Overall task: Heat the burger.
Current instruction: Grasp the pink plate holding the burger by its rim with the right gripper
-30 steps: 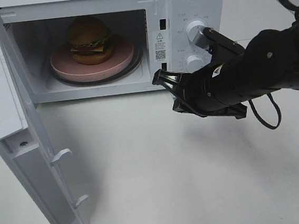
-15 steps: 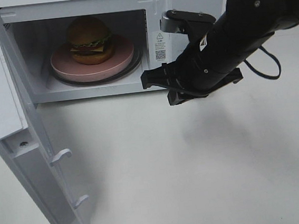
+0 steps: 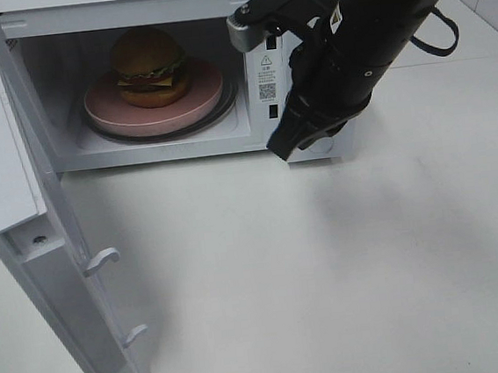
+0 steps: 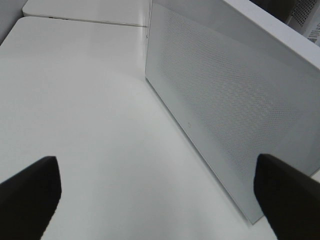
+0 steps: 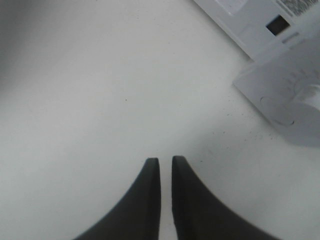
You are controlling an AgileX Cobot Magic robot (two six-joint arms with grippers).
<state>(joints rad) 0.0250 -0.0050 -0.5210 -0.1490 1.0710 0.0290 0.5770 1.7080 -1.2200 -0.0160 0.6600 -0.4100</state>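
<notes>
Item: the burger (image 3: 149, 66), sitting on a pink plate (image 3: 205, 101) inside the microwave (image 3: 260, 27), upper left of the frame; the microwave door (image 3: 35, 251) is standing wide open along the left edge. Loading step looking done; door-closing step is pending. Right claw (image 3: 282, 144) is hanging at upper centre in front of the control panel, its fingers (image 5: 150, 200) nearly together, gripping nothing. Left claw (image 4: 155, 190) is spread wide behind the door, holding nothing. Next move is calling for a push on that door to swing it shut, then the dials.
</notes>
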